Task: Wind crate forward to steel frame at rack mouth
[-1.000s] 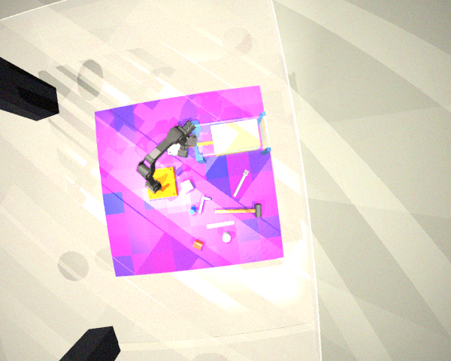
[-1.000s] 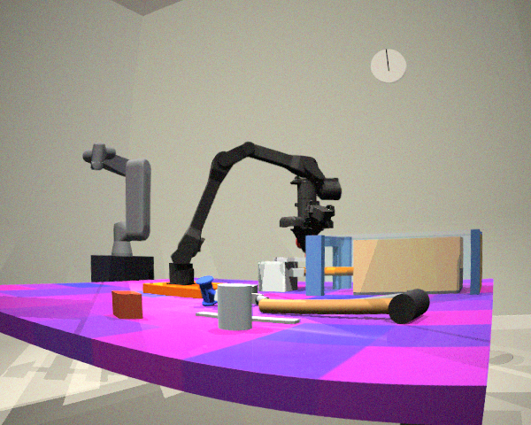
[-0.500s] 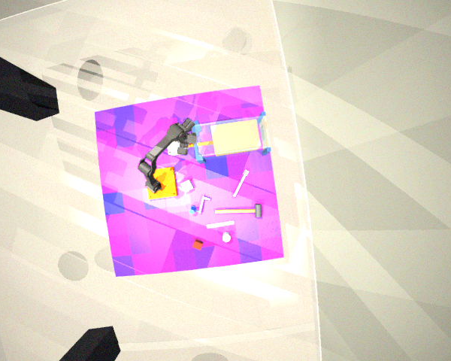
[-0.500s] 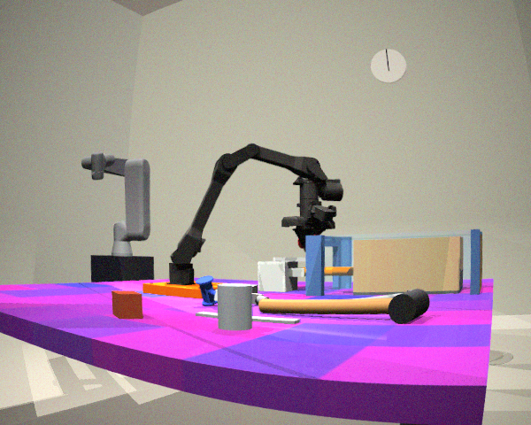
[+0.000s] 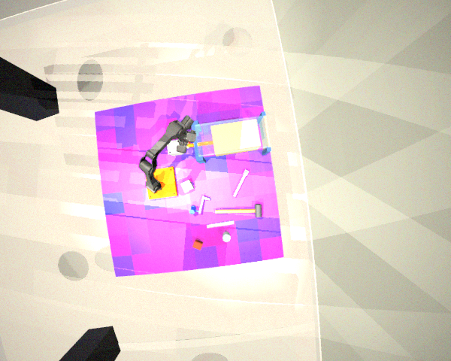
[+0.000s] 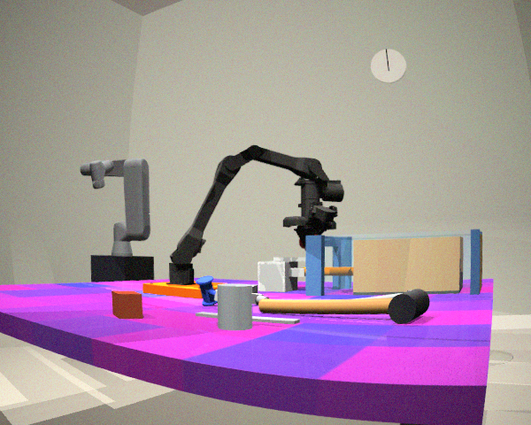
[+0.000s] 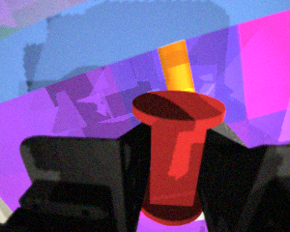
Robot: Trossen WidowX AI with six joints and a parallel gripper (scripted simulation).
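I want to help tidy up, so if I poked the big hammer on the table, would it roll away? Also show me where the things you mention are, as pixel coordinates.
The hammer (image 5: 236, 210) (image 6: 329, 305) probably wouldn't roll far: it's lying down, and its long handle would likely make it swing round instead. The thick dark head looks like the heavy end, so lifting it by the handle's tip might make it droop.

Wall clock (image 6: 388, 65), grey arm (image 6: 136, 198), hammer (image 5: 235, 210) (image 6: 339, 305)

Arm (image 5: 161, 145) (image 6: 238, 162): matte black, slim angular links, chunky joints. Wrist: cylindrical housing (image 6: 334, 190). Jaws (image 5: 182, 146) (image 6: 304, 235): black, blocky.
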